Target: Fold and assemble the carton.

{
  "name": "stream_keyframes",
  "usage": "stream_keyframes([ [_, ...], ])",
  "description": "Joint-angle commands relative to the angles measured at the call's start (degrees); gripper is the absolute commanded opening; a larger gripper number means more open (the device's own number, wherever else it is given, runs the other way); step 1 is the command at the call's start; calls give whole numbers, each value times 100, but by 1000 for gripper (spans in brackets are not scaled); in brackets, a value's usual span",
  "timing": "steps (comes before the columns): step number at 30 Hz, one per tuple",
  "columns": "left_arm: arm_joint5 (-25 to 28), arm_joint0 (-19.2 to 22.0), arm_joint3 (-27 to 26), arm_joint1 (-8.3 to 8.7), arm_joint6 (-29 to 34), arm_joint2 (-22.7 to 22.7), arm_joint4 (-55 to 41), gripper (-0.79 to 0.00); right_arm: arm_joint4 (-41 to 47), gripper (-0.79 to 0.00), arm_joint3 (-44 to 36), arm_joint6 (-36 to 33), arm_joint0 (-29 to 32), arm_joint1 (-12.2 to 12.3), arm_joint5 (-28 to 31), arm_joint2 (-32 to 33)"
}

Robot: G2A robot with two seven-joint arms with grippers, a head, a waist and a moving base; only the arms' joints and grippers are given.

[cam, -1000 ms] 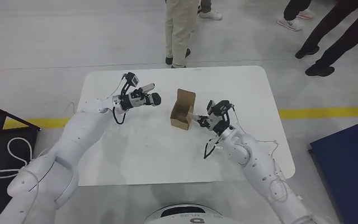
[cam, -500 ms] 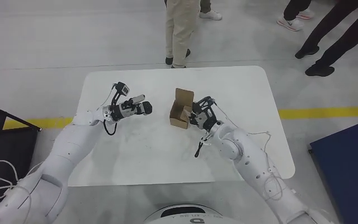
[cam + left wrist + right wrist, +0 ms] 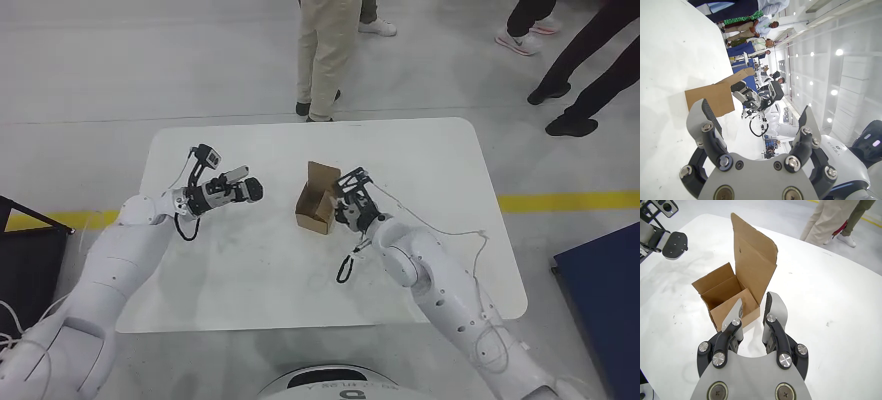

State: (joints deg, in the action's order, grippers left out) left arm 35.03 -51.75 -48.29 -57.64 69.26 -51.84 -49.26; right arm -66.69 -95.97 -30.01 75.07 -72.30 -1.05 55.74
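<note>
Carton [image 3: 316, 196] has slid left; right claw [image 3: 754, 297], half-open, straddles its corner.

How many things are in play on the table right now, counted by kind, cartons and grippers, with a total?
carton: 1
grippers: 2 (left gripper, right gripper)
Total: 3
</note>
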Motion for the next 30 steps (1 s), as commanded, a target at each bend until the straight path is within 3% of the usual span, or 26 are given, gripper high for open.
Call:
stream_keyframes([
  [1,-24,-16,14,6,23,-52,30,0,28,-449,-6,-228,-41,-23,-110,-60],
  [17,-140,-30,152,0,139,-395,217,0,7,-453,337,-1167,-595,-254,-800,-562],
  [19,-179,-17,233,-12,134,-417,227,0,-39,-486,349,-1220,-652,-285,-809,-656],
  [20,-177,-12,250,-22,141,-427,208,0,-40,-539,343,-1219,-671,-299,-797,-689],
  [23,-168,2,309,-45,167,-459,194,0,-87,-785,265,-1216,-698,-321,-747,-733],
  [30,-178,27,425,-90,161,-529,230,0,-455,-785,-98,-1160,-557,-292,-628,-654],
])
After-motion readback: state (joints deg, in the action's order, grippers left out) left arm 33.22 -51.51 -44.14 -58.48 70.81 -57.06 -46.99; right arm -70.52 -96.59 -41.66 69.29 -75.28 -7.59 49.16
